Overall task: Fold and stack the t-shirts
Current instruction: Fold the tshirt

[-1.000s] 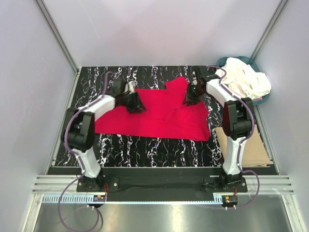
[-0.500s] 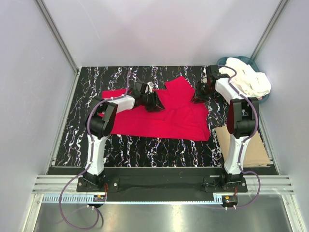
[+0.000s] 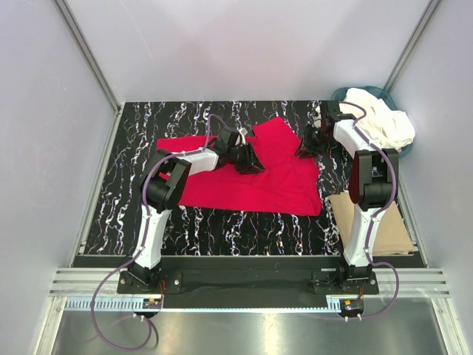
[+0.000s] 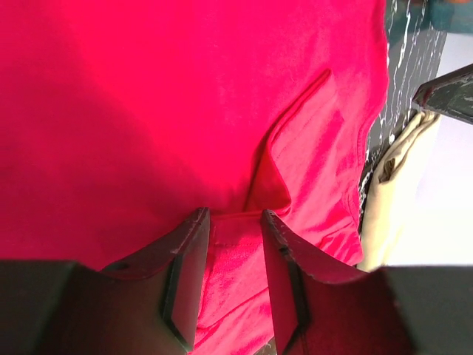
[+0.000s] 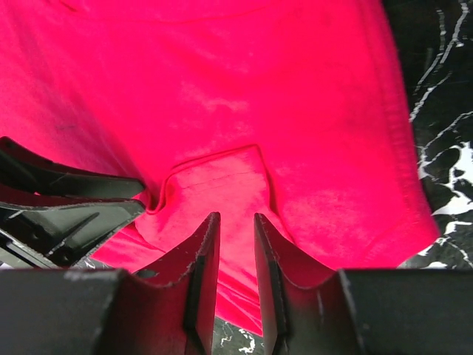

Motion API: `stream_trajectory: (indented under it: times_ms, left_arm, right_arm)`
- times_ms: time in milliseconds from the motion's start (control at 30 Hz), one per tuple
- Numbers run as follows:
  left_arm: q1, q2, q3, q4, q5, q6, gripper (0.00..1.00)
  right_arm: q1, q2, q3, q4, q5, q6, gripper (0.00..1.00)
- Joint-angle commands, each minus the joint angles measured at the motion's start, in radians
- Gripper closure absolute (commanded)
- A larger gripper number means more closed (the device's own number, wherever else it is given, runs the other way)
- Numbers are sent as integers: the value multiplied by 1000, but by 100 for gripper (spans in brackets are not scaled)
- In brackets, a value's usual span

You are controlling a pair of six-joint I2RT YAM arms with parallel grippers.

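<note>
Red t-shirt [image 3: 281,185] fabric between jaws in wrist views only

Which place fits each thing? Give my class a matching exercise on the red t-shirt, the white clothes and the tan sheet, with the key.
Things:
1 red t-shirt
2 white clothes
3 tan sheet

Places:
A heaped in the teal basket, far right corner
B lying flat at the near right edge
C spread across the middle of the marble table

Pairs: 1-C, 2-A, 3-B.
</note>
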Motion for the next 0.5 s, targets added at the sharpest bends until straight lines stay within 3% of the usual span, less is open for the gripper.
stream_trajectory:
  times_ms: [0,200,333,467]
  left_arm:
    - [4,8,24,23,-41,-7,62]
    - [-1,11,30,-6,-58,-14,67]
    - [-1,16,64,-35,-58,-4,81]
    - [-1,-18,67,-91,-99,26,100]
  right_arm:
    - [-8,20,5,25,-32,-18,68]
    - [-14,49,13,29,-61,-22,69]
    - [-15,76,21,40,-106,-27,68]
    - [-14,84,22,45,-117,-38,56]
